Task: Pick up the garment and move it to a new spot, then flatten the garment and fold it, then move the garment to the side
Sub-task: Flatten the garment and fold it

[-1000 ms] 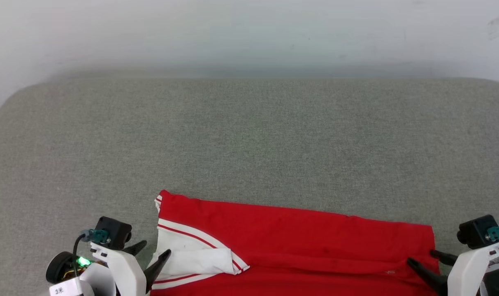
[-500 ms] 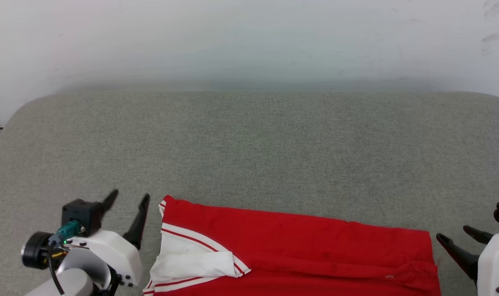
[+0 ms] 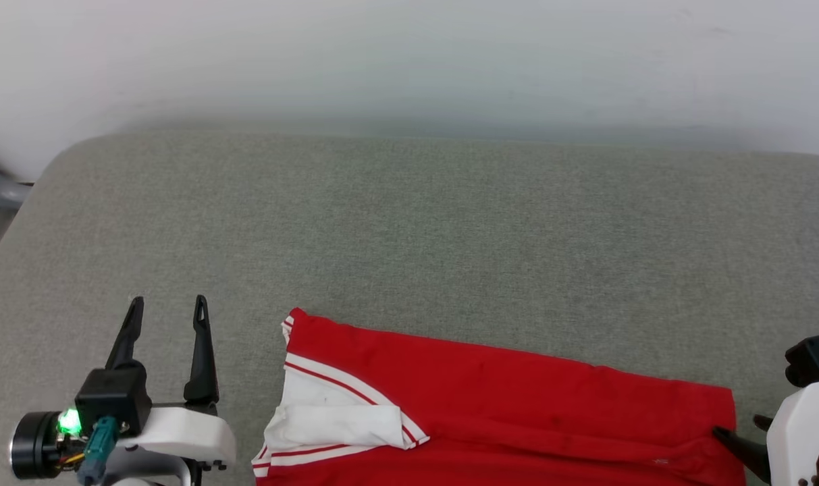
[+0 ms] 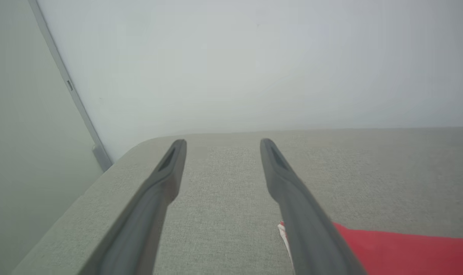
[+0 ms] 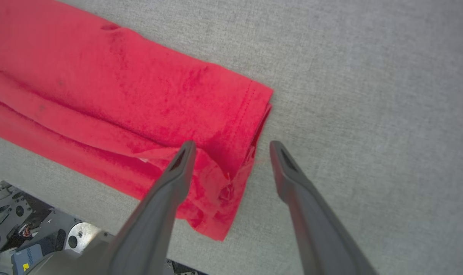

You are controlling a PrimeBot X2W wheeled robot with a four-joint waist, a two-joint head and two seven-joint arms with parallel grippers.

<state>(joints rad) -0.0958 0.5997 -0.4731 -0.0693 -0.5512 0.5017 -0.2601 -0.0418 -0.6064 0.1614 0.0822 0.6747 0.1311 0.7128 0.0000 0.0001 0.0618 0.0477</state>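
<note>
We judged the task to be a good way through, but not finished. The garment [image 3: 517, 391] lay on the grey worktop [image 3: 409, 236] at its near edge, drawn out into a long red band running left to right. One white sleeve [image 3: 335, 418] with its red stripe trim was folded inward on top at the left end. In the right wrist view the red cloth [image 5: 139, 88] showed layered edges along its length and a doubled hem at the end. From this we took it that the placing, the flattening and at least one lengthwise fold were done. The hem corner nearest the robot was somewhat bunched.

Neither end effector held anything. The left end effector [image 3: 169, 300] stood over bare worktop just to the left of the sleeve end. Its fingers were wide apart and empty, which the left wrist view [image 4: 222, 142] confirmed, with the garment [image 4: 407, 248] off beside one finger. The right end effector [image 5: 232, 144] was also spread wide at the hem end. One finger was over the red cloth and the other over bare worktop. We could not tell whether either touched the fabric.

What was left, in our judgement, was to fold the long band across its length into a compact stack. After that, the folded garment had to be moved to the side.
</note>
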